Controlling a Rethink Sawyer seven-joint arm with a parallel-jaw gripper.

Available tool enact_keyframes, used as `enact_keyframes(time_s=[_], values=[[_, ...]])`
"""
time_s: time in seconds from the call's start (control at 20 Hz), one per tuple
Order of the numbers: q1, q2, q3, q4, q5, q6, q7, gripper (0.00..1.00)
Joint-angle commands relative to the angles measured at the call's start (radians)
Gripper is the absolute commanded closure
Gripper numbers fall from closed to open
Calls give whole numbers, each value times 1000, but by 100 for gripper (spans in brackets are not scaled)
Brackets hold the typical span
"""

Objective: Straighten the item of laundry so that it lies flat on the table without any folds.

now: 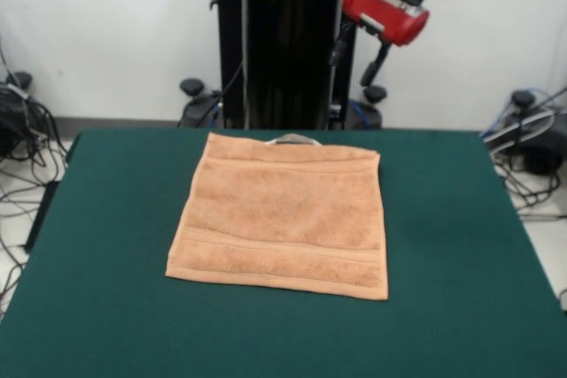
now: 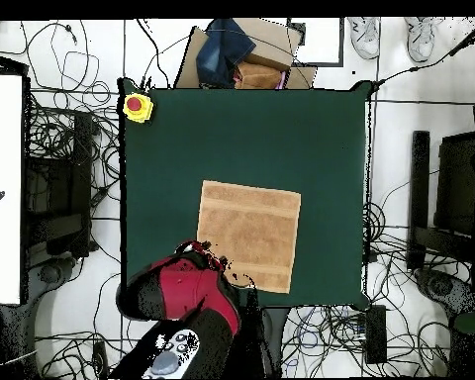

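Observation:
The tan-orange towel (image 1: 283,214) lies spread flat on the dark green table (image 1: 461,245), roughly square, with woven band stripes near its near and far edges. Its whitish loop tag (image 1: 293,139) sticks out at the far edge. I see no folds in it. In the overhead view the towel (image 2: 248,235) lies a little toward the robot's side of the table (image 2: 321,148). My gripper (image 1: 357,55) hangs high above the table's far edge, off the towel, with two dark fingers apart and nothing between them. In the overhead view the red arm (image 2: 187,287) covers it.
The black pedestal (image 1: 283,42) stands behind the far edge. A yellow box with a red button (image 2: 137,107) sits on a table corner. A cardboard box with blue cloth (image 2: 241,54) and a person's shoes (image 2: 390,35) lie beyond the table. Cables cover the floor around it.

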Motion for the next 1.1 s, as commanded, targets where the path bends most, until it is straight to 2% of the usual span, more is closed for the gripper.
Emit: enact_keyframes(time_s=[0.05, 0.3, 0.45, 0.8, 1.1], values=[[-35, -20, 137, 70, -68, -50, 16, 0], [-35, -55, 133, 80, -93, -28, 14, 0], [-15, -45, 115, 76, -102, -41, 40, 0], [-29, -52, 119, 85, -112, -37, 41, 0], [-29, -24, 123, 89, -126, -61, 43, 0]])
